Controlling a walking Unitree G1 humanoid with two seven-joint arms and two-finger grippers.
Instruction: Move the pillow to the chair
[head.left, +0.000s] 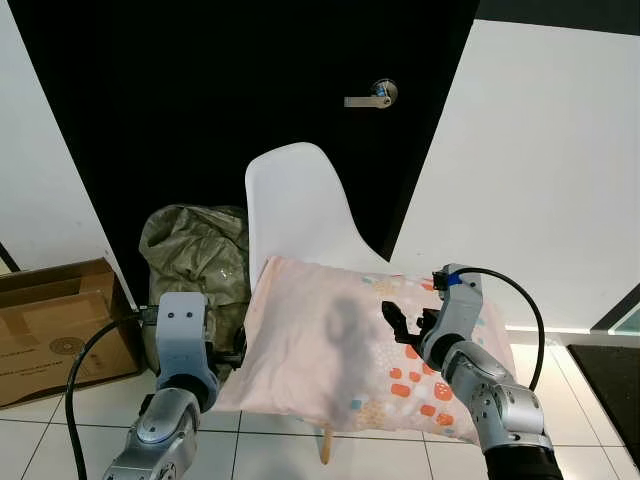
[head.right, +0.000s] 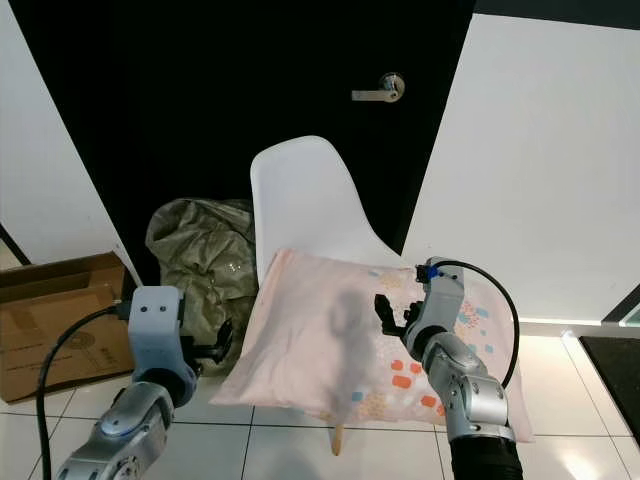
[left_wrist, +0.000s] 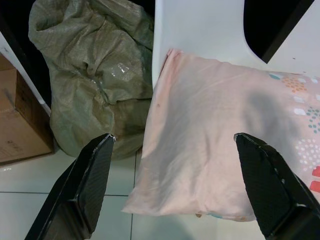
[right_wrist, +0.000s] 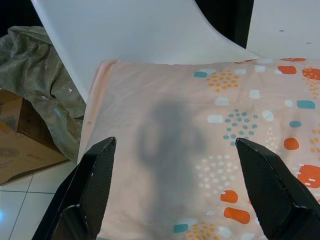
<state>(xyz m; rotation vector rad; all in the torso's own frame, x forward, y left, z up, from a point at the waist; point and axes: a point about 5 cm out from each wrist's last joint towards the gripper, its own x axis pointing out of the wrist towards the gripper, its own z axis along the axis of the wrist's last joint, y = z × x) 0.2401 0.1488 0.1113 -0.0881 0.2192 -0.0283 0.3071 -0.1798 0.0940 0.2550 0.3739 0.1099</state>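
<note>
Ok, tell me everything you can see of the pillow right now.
The pillow is a soft, pale pink fabric rectangle, plain on the robot's left half and printed with orange, teal and white dots and patches on the right. It lies flat across the seat of the white chair, overhanging both sides, its back edge against the backrest. A dark shadow falls across its middle. The right claw hovers open over it; the left claw is open at its left edge. Neither grips it.

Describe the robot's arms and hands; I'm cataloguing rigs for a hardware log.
Both arms are silver, jointed metal segments. Each carries a black cable, looping beside the wrist. The left hand and right hand each have two long black fingers, and the right wrist bears a small blue part.
</note>
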